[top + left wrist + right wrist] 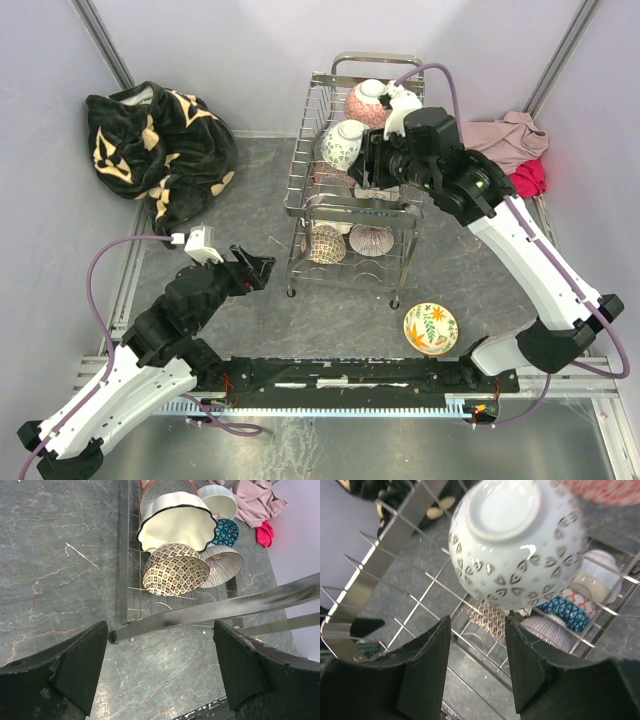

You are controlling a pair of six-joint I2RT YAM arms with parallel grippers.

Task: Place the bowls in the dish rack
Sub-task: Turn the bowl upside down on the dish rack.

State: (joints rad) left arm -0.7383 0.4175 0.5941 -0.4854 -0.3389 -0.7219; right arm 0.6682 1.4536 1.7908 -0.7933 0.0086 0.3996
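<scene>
The right end effector [477, 630] stands partly open and empty. The white patterned bowl [515, 540] rests just beyond its fingertips, on the upper tier of the dish rack [300, 150]. Withdraw straight back and avoid nudging the bowl or wires. The left end effector [160, 635] is wide open and empty.

We read no text in any of the three views, no legible label, brand mark, number or sign on anything
</scene>
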